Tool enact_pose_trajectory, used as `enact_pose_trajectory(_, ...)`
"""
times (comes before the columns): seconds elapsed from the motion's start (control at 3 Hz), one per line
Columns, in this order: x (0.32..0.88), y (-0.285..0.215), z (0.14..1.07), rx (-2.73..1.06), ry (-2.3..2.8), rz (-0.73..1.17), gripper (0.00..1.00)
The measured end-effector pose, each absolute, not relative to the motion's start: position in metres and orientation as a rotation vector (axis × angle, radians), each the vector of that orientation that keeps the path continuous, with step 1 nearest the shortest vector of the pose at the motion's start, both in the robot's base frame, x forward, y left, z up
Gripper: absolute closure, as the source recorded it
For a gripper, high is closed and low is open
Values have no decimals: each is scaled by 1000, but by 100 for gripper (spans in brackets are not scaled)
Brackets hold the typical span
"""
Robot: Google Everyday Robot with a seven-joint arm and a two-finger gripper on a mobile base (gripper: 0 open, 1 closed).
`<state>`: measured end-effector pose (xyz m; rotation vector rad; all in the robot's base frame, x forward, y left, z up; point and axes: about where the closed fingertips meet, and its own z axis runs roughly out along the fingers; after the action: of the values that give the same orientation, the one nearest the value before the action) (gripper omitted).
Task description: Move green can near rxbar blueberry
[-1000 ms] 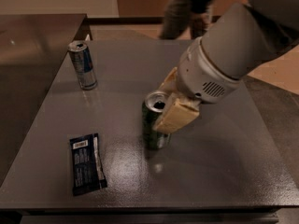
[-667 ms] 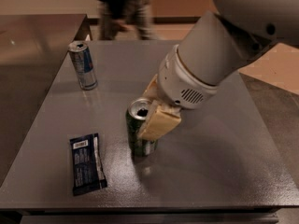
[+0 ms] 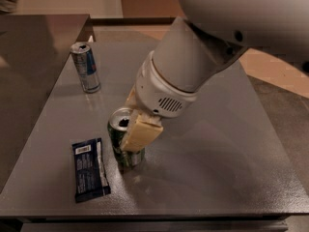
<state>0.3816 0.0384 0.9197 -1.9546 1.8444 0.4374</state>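
The green can (image 3: 120,141) stands upright on the grey table (image 3: 203,158), dark green with a silver open top. My gripper (image 3: 131,129) is opening around the green can, with one pale finger (image 3: 140,135) lying across its right side. The rxbar blueberry (image 3: 90,169), a flat navy wrapper with a white barcode label, lies flat just left of the can, a short gap between them. My white arm comes down from the upper right and hides the can's far side.
A slim blue-and-silver can (image 3: 86,66) stands upright at the table's back left. A darker counter (image 3: 34,57) adjoins the table on the left. The table's front edge (image 3: 154,216) runs just below the wrapper.
My gripper has carried the green can left and toward the front, closer to the navy wrapper. The blue-and-silver can and the wrapper have not moved.
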Motion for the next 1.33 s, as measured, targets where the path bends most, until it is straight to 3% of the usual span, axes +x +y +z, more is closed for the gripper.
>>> enact_pose_trajectory(1.0,377,50,910,-1960,1854,420,12)
enact_pose_trajectory(1.33,375,51,914,-1960,1847,409,0)
